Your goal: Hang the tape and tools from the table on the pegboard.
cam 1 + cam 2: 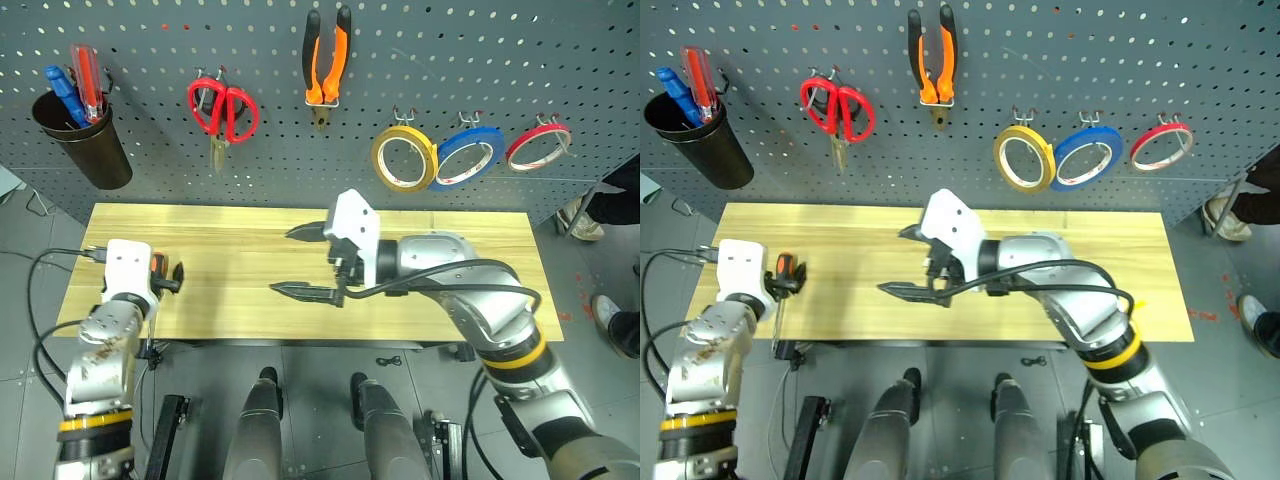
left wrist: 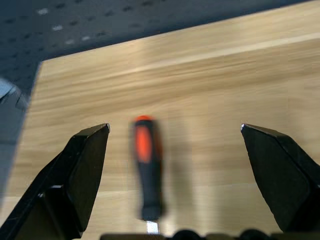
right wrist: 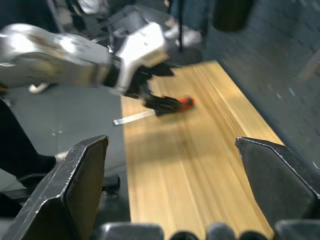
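The screwdriver point(image 1: 783, 275) with the orange-and-black handle is the one tool left on the bench point(image 1: 430, 300). It lies at the far left end, handle on the wood, metal shaft sticking out past the near edge over the floor. That overhang probably helps, since fingers can close around the handle without scraping the planks.

The left pincer point(image 2: 175, 131) is moving above it with its jaws spread wide. In the left wrist view the handle lies between the two black fingers point(image 2: 85, 170), nearer one than the other, and neither appears to touch it. So nothing is gripped; it looks lined up for a grab.

The right pincer point(image 1: 303, 262) hangs over the middle of the bench, pointing toward the robot's left, jaws wide apart and empty. It is moving, clear of the other arm's work.

Up on the pegboard point(image 1: 560, 60) the rest of the job looks done:
- The red-handled scissors point(image 1: 222, 110) hang by their loops on a hook, blades down.
- The pliers point(image 1: 326, 62) hang nose down, handles up.
- The blue tape point(image 1: 468, 158) hangs on a hook between a yellow roll point(image 1: 404, 158) and a red roll point(image 1: 538, 146), just overlapping the yellow one.

Hooks through loops and rings hold these without any clamping. A black cup point(image 1: 85, 135) at the board's left end holds a blue and a red screwdriver point(image 1: 74, 82), which is likely where the last tool belongs, though that is only a guess.
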Robot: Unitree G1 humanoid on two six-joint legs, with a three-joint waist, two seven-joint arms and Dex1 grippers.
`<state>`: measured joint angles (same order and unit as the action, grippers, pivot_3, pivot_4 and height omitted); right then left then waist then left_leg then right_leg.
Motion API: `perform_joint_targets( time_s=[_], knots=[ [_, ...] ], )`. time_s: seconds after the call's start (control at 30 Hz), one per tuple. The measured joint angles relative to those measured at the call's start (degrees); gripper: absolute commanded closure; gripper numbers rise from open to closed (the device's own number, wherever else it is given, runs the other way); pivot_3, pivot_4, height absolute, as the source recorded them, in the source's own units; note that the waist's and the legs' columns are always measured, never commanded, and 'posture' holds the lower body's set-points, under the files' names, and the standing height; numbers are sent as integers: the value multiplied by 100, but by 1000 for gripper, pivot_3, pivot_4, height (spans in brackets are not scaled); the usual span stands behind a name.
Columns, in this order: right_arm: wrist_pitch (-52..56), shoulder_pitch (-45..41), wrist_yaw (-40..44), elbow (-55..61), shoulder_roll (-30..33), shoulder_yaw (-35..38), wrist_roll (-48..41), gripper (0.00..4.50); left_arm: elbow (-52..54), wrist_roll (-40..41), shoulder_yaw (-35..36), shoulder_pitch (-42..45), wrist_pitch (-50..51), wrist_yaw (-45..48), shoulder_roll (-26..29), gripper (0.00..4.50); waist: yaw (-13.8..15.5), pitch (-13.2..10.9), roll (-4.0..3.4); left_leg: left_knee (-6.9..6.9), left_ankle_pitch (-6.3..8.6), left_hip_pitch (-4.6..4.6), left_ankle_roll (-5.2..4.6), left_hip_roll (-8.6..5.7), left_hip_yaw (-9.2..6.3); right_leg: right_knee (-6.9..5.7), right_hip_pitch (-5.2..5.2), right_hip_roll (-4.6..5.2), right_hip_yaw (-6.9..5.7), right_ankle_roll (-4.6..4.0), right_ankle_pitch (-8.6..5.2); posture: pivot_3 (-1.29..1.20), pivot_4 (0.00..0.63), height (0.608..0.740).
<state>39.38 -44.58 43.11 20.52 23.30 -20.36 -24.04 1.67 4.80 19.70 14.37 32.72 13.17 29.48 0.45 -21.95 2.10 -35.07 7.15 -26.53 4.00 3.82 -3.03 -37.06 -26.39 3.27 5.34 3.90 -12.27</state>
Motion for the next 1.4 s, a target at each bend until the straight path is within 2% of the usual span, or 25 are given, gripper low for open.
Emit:
perform_joint_targets(
  time_s=[0.1, 0.43, 0.57, 0.73, 0.77, 0.9, 1.0, 1.23, 1.33, 1.4],
  knots=[
    [79, -320, -7, -190, -184, 5, 47, 0, -825, 134, 83, 373, 97, 197, 284, 19, 8, -1, 1, 6, 0, 0, 0, 0, 0, 2, 0, 0, -1, -1, -1, 95, 410, 740],
    [185, -1131, 20, -997, -595, 73, 168, 0, -2809, 209, -127, 1183, -191, 577, 506, 19, -11, -5, 6, 18, 0, 0, 0, 3, -1, 0, -4, -1, -4, -6, -2, 87, 440, 740],
    [181, -1130, -30, -1183, -698, 85, 261, 0, -3205, 228, -198, 1187, -189, 643, 508, 1209, -24, -8, 7, 23, 0, -3, 0, 3, -1, -2, -12, -1, -4, -9, -3, 87, 443, 740],
    [188, -1131, -30, -1195, -730, 101, 260, 0, -3263, 231, -231, 1190, -206, 745, 518, 3738, -26, -9, 7, 24, 0, -1, 0, 3, -2, -6, -12, -1, -5, -10, -6, 88, 436, 740],
    [188, -1131, -19, -1195, -719, 101, 261, 0, -3263, 231, -233, 1191, -212, 751, 522, 4028, -27, -9, 7, 24, 0, 0, 0, 3, -1, -6, -12, -1, -4, -9, -7, 89, 435, 740],
    [185, -1130, 45, -1204, -644, 105, 298, 0, -3211, 234, -242, 1180, -214, 767, 516, 4016, -29, -9, 7, 25, 0, -1, 0, 4, -2, -5, -12, -1, -5, -9, -7, 94, 418, 740],
    [173, -1072, 77, -1191, -543, 146, 302, 0, -2656, 412, -257, 1005, -128, 931, 445, 4016, -24, -8, 7, 26, 0, -5, 0, 4, -2, -1, -12, 1, -5, -11, -6, 106, 401, 740],
    [260, -433, 437, -703, -15, 924, -228, 0, 315, 800, -163, -209, 240, 1015, 271, 4016, 28, -6, 10, 32, 2, -26, 2, 3, -5, 14, -20, 6, -14, -44, 14, 165, 352, 740],
    [492, -467, 163, -624, -376, 1658, -870, 0, 1663, 1119, -42, -326, 408, 826, 39, 4016, 23, -2, 14, 28, 0, -24, 4, 5, -7, 10, -20, 3, -15, -42, 14, 185, 335, 740],
    [517, -666, -117, -653, -644, 2013, -1158, 0, 2178, 1221, -1, -228, 480, 647, -67, 4016, 16, -1, 15, 26, -2, -22, 5, 5, -7, 8, -19, 2, -14, -40, 14, 200, 323, 740]
  ],
)
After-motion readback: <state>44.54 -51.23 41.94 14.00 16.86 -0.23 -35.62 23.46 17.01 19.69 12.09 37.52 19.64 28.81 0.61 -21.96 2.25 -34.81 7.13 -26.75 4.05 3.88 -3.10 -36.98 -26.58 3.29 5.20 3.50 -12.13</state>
